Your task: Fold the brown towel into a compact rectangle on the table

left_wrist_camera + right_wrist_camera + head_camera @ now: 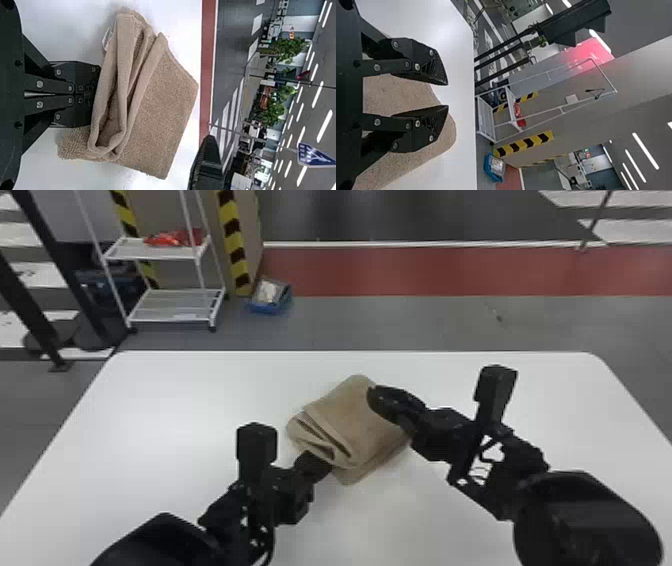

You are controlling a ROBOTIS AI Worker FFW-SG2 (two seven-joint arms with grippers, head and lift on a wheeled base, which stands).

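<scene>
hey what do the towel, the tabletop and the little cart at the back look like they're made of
Towel: looks like soft terry cloth, likely cotton, going by its fuzzy looped surface and thick rounded folds.
Tabletop: smooth, white and faintly shiny, perhaps laminate or painted board.
Cart: probably white-painted metal, judging by its thin straight posts; plastic shelves can't be ruled out.

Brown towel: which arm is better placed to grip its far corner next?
Likely right: the right gripper is open over the towel near that corner; the left gripper is shut at the near-left edge.
</scene>
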